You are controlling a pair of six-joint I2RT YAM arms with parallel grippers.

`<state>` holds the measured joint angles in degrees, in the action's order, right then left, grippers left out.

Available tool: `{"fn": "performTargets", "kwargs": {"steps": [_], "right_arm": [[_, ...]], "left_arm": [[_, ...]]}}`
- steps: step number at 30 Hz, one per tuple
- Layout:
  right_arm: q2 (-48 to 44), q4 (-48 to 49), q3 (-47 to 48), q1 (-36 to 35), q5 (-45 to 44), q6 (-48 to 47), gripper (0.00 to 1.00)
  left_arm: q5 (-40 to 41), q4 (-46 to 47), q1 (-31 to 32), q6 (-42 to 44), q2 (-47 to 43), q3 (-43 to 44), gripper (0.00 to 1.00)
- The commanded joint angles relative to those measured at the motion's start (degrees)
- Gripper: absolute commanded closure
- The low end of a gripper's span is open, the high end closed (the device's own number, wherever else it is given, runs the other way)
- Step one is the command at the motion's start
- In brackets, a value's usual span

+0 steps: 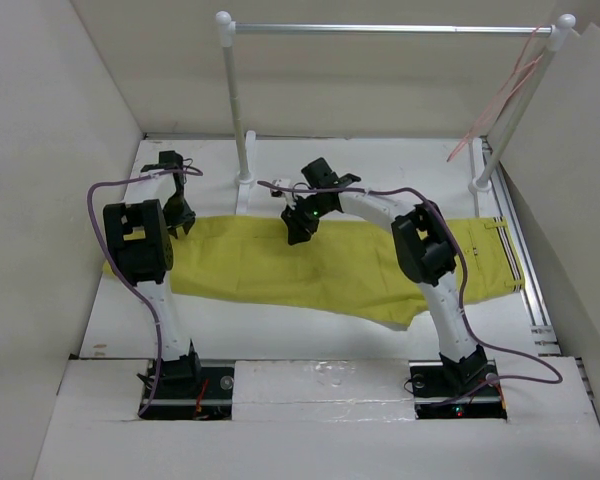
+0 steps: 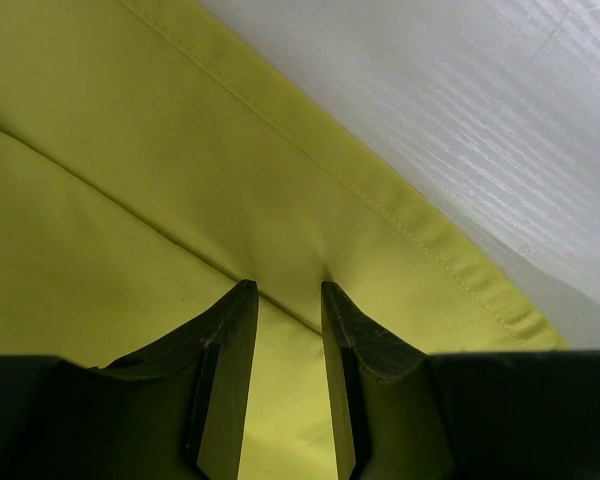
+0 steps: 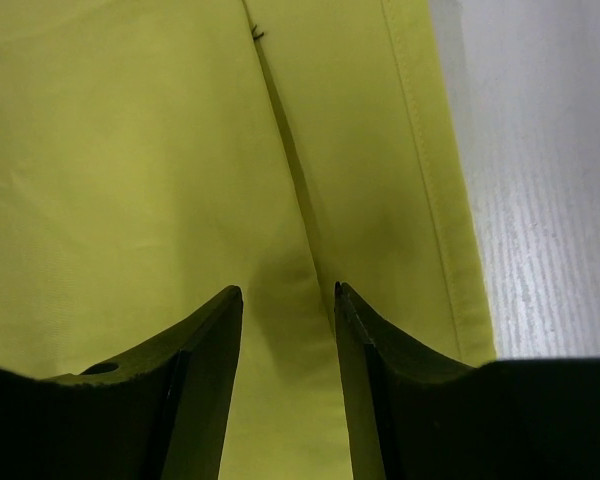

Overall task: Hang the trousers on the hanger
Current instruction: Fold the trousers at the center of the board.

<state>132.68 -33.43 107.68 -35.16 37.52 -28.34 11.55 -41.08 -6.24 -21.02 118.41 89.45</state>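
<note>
The left gripper and right gripper are held unclenched on the far edge of the trousers, likely for pinching it.

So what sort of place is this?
Probably a robotics test bench: two white-and-black robot arms bolted to a white walled table, bright yellow cloth trousers laid flat, a silver rail on white posts.

Matt, finely woven yellow cloth with stitched hems on the trousers. White, faintly grained bench, softly sheeny. Shiny silver metal rail on smooth white posts. Matt black plastic on the right tool.
</note>
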Motion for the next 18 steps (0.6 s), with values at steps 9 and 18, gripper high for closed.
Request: {"fn": "performTargets", "kwargs": {"steps": [9,18], "right_arm": [[0.0,0.7,-3.4,0.3,2.3,-1.6,0.59],[0.4,-0.2,-3.0,1.3,1.9,-2.3,0.57]], "left_arm": [[2.3,1.8,-0.4,-0.7,-1.0,-1.6,0.68],[5.5,0.7,0.2,0.0,-4.0,-5.4,0.75]]}}
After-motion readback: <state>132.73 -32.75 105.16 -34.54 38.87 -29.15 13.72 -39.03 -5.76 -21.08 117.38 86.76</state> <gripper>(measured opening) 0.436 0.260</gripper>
